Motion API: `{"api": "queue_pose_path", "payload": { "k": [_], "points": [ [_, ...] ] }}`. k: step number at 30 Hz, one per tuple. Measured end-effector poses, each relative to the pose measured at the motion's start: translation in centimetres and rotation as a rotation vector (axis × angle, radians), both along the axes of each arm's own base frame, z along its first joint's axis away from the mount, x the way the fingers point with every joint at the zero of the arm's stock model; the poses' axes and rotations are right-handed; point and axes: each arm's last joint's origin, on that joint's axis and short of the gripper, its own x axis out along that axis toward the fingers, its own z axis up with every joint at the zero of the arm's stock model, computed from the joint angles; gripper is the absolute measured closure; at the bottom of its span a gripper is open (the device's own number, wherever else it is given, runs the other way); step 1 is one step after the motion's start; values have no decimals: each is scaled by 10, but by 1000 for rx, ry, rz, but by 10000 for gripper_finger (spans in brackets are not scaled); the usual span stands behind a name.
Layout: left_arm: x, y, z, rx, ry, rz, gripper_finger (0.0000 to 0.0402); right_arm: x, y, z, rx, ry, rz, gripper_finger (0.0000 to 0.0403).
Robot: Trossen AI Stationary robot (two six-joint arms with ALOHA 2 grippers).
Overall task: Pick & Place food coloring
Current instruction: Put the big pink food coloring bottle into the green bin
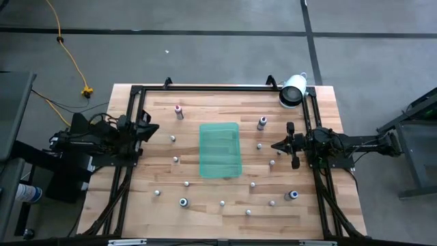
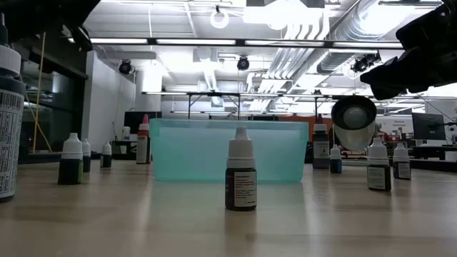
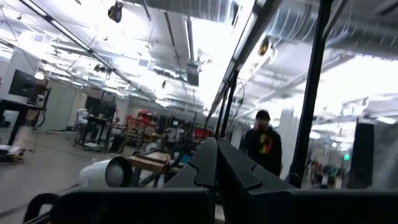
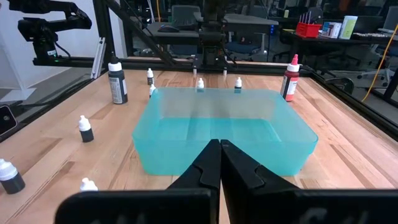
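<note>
Here we see both pincers pressed together and holding nothing. The left pincer (image 1: pixel 151 128) sits at 9 o'clock of the desk (image 1: pixel 328 205), the right pincer (image 1: pixel 275 145) at 3 o'clock, each aimed inward at the tray (image 1: pixel 220 149) in the middle. The bottles stand upright, so each long axis is vertical, scattered all round the tray and none inside it.

We judge the right arm the nearer one. 2 small bottles flank its tip: one (image 1: pixel 259 145) just beyond the tip toward the tray, at about 9 o'clock from it, and another (image 1: pixel 272 163) close by at 6 o'clock. The left pincer's closest bottle (image 1: pixel 173 139) lies farther off, at about 4 o'clock from it. So the coming reach, in our view, needs the right pincer to spread, drop over a cap and close across the narrow body.
</note>
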Motion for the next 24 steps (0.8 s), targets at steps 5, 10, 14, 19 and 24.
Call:
{"api": "queue_pose_path", "payload": {
  "k": [5, 10, 14, 19, 24],
  "points": [
    [-2, 0, 3, -24, -35, -9, 400, 0, 0, 0, 0, 1, 0, 402],
    [-1, 0, 2, -23, -27, -9, 400, 0, 0, 0, 0, 1, 0, 402],
    [-1, 1, 2, -40, -28, 18, 400, 0, 0, 0, 0, 0, 0, 402],
    [-1, 4, 3, -118, 2, 83, 400, 0, 0, 0, 0, 1, 0, 402],
    [-2, 6, 19, -105, 157, 195, 385, 0, 0, 0, 0, 0, 0, 402]
  ]
}}
